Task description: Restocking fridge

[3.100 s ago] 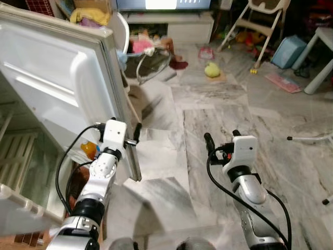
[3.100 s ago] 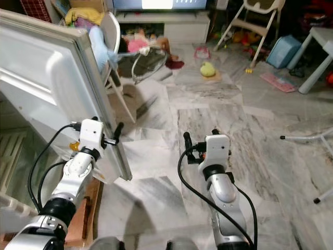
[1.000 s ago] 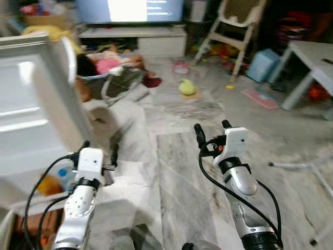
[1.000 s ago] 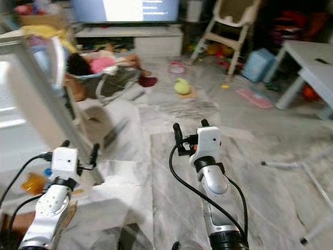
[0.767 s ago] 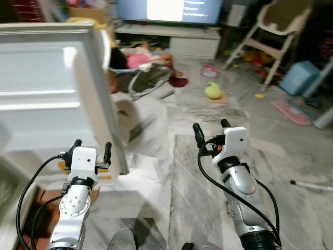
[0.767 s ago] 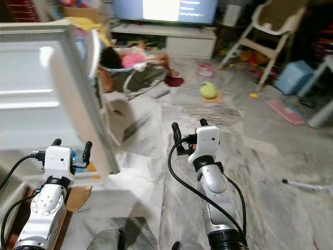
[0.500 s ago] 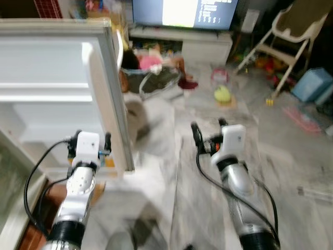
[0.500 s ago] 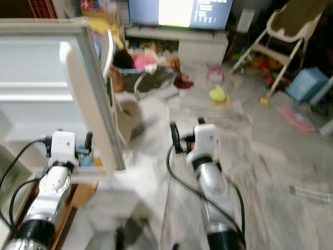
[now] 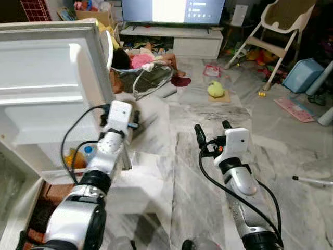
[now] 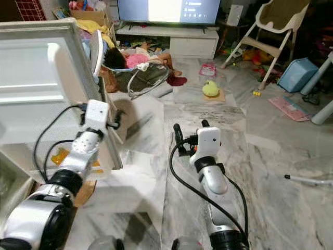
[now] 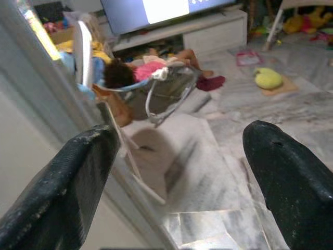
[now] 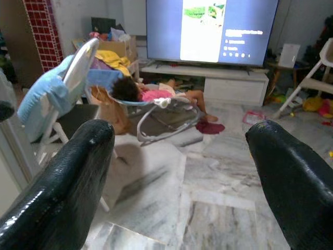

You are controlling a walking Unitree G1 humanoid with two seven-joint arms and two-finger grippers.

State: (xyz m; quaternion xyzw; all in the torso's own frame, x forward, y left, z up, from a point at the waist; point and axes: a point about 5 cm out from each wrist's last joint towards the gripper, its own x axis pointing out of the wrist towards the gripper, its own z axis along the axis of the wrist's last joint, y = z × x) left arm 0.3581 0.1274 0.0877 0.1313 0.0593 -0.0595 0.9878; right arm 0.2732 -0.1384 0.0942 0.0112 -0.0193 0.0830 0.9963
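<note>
The white fridge door (image 9: 47, 88) stands wide open on my left. Its lower shelf holds an orange item (image 9: 73, 159) and a small blue-capped bottle (image 9: 88, 151). My left gripper (image 9: 121, 110) is raised against the door's free edge. It is open, and in the left wrist view one finger (image 11: 62, 192) sits beside the door's edge (image 11: 47, 104) with nothing held. My right gripper (image 9: 212, 127) hovers over the marble floor, open and empty.
A person lies in a baby bouncer (image 9: 143, 65) on the floor just beyond the door. A TV (image 9: 171, 8) on a low white unit, a high chair (image 9: 278, 28), a yellow toy (image 9: 215, 89) and a blue box (image 9: 303, 74) stand further back. A thin pole (image 9: 312, 180) lies at right.
The camera has swung about as I moved. My left arm has moved level to the door's free edge. The right gripper has moved too, at about the same height.
</note>
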